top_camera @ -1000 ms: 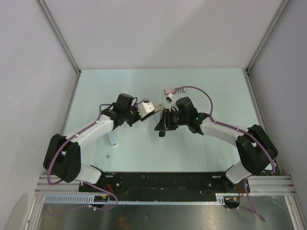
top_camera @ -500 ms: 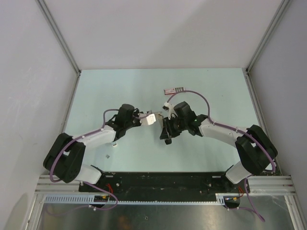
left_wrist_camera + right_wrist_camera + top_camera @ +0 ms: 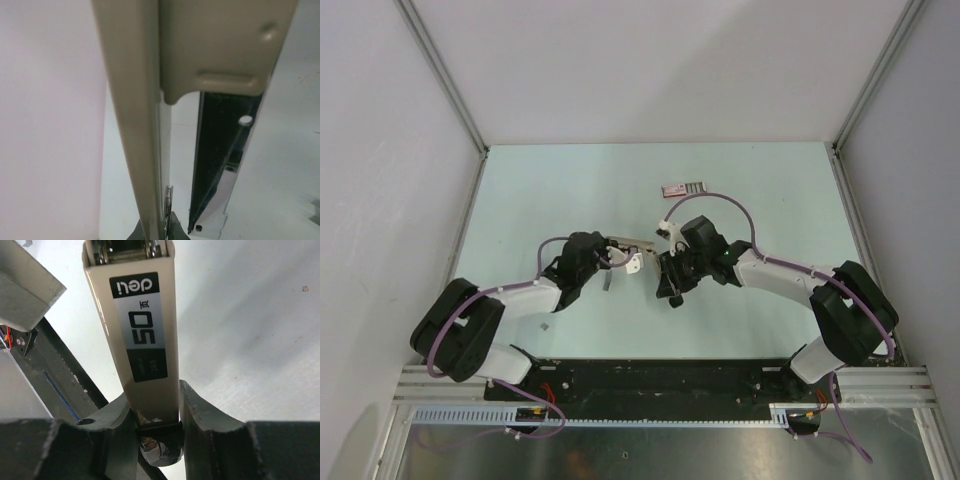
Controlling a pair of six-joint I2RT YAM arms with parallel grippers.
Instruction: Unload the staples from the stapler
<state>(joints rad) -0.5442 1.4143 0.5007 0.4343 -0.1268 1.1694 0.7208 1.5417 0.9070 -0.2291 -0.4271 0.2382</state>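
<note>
Above the desk (image 3: 570, 190) middle, the right hand (image 3: 156, 401) clamps the beige stapler (image 3: 145, 325) by 1 end; its label reads "deli" and "50", smaller print unreadable. The left hand (image 3: 623, 256) is pinched narrow on the stapler's other end. A red-and-white box (image 3: 682, 187) lies toward the far edge.

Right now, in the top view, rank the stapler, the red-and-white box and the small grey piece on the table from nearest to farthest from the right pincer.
1. stapler: gripped in the right pincer, mid-table.
2. red-and-white box: beyond it, toward the far wall.
3. small grey piece: far left, near the left arm's base.
</note>
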